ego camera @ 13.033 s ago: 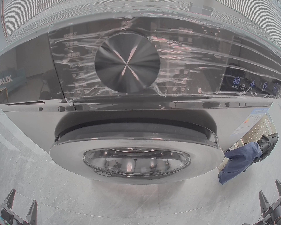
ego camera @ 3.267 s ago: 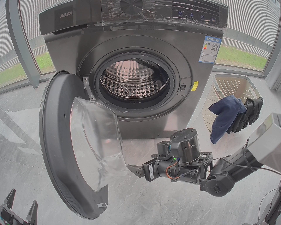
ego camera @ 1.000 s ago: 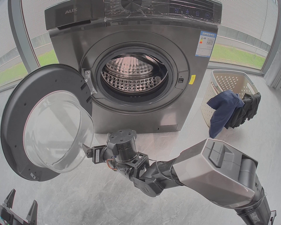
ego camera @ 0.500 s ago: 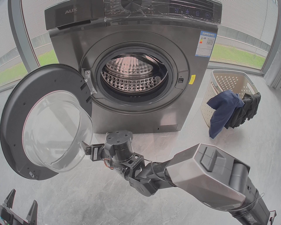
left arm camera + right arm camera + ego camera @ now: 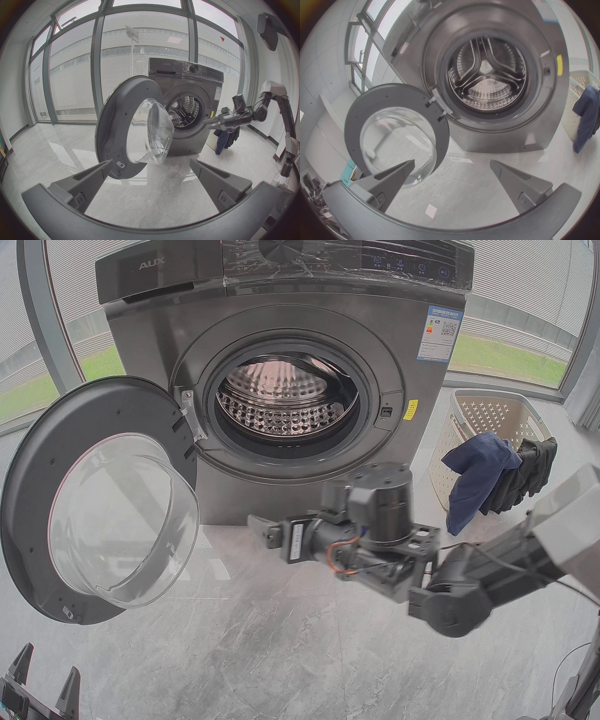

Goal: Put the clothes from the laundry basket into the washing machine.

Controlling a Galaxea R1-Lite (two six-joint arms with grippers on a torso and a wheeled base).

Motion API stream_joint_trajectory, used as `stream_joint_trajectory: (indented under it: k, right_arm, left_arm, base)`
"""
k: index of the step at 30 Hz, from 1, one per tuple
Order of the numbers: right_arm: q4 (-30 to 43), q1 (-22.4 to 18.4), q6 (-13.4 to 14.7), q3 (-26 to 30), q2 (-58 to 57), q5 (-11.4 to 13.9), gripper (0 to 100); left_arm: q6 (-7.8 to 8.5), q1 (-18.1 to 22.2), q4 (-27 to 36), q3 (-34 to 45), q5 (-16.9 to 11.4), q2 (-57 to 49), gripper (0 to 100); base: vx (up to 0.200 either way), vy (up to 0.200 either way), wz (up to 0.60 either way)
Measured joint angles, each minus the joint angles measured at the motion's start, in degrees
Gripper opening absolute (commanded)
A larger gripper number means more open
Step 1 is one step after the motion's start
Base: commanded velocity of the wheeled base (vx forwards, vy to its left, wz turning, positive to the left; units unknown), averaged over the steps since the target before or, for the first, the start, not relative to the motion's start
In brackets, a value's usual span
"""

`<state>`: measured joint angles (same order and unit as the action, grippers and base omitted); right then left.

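Observation:
The grey washing machine [image 5: 281,309] stands with its round door [image 5: 94,502] swung wide to the left, and its steel drum [image 5: 284,402] holds no clothes. A beige laundry basket [image 5: 500,412] sits on the floor to the machine's right. A blue garment [image 5: 478,474] and a black garment [image 5: 528,474] hang over its front rim. My right gripper [image 5: 259,530] hovers open and empty in front of the machine, below the drum opening [image 5: 487,75]. My left gripper [image 5: 151,164] is open and empty, low at the near left [image 5: 45,671].
The open door [image 5: 125,125] juts out over the floor on the left. Grey tiled floor [image 5: 250,640] stretches in front of the machine. Tall windows [image 5: 78,62] stand behind it. My right arm [image 5: 487,577] reaches across from the right, near the basket.
My right arm has pulled away from the door's glass and swung right; its gripper now sits in front of the machine. The door stays wide open. The clothes have not moved.

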<state>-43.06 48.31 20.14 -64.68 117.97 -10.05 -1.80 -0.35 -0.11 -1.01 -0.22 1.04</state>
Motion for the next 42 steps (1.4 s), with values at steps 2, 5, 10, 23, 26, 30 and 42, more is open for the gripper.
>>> stream_joint_trajectory:
  k: [2,5,10,23,26,30,42]
  right_arm:
    - [0.0,-1.2,-0.7,5.1,-5.3,0.0,100]
    - [0.0,-2.8,-1.7,12.5,-13.8,0.1,100]
    - [0.3,-6.6,-4.0,23.5,-28.6,0.2,100]
    - [1.6,-29.3,-10.4,51.2,-64.7,2.7,100]
    - [2.5,-33.2,-11.1,57.5,-71.0,3.9,100]
    - [6.4,-37.3,-11.9,62.1,-79.9,5.6,100]
    - [35.1,-44.5,-13.3,63.7,-106.2,13.1,100]
  left_arm:
    - [-0.02,0.0,0.0,0.0,0.0,0.0,100]
    - [0.00,0.0,0.0,0.0,0.0,0.0,100]
    - [0.00,0.0,0.0,0.0,0.0,0.0,100]
    - [-0.02,0.0,0.0,0.0,0.0,0.0,100]
    - [-0.02,0.0,0.0,0.0,0.0,0.0,100]
    - [-0.02,0.0,0.0,0.0,0.0,0.0,100]
    - [0.02,0.0,0.0,0.0,0.0,0.0,100]
  base:
    - [0.000,0.000,0.00]
    - [0.000,0.000,0.00]
    - [0.000,0.000,0.00]
    - [0.000,0.000,0.00]
    - [0.000,0.000,0.00]
    - [0.000,0.000,0.00]
    - [0.000,0.000,0.00]
